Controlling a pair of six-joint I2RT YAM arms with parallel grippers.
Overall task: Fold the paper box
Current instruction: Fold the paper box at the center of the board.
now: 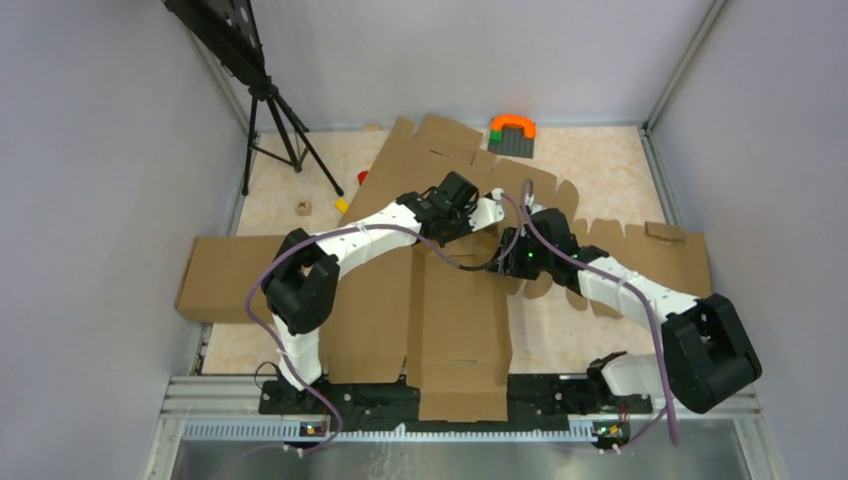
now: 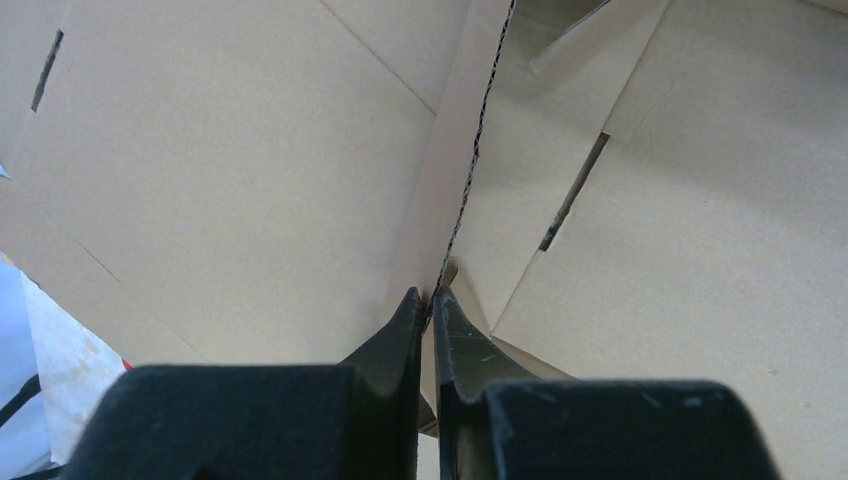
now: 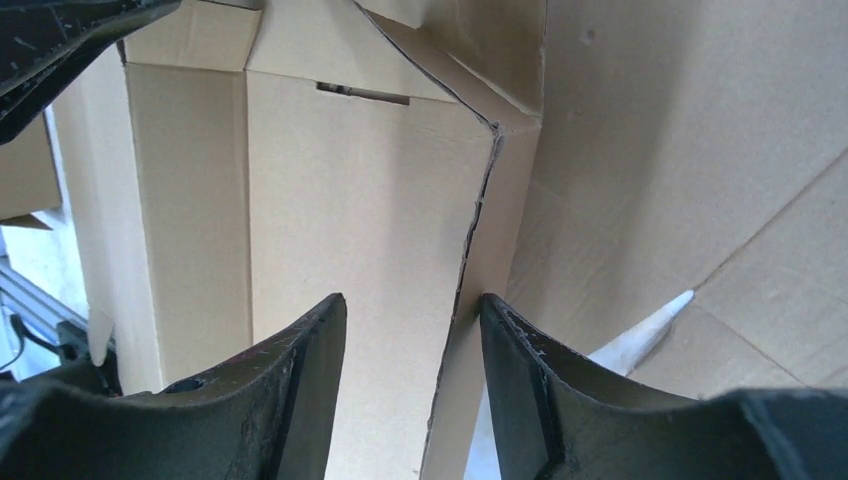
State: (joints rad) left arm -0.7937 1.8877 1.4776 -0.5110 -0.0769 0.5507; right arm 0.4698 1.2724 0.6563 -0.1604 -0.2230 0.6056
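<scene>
- Box [image 1: 450, 320] — lies mid-table, its long axis running near to far, with a panel raised at its middle.
- Left gripper [image 2: 430, 305] is pinched tight on a raised cardboard edge.
- Right gripper [image 3: 412, 310] — jaws half apart, straddling an upright edge just beside it and gripping nothing.
- Table [image 1: 600, 170] is pale; a slab [image 1: 215, 275] lies left of the box, and a tripod [image 1: 275, 130] stands beyond.

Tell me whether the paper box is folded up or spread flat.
Partly folded: the paper box has side walls and an end panel raised, one edge pinched in the shut left gripper.
</scene>
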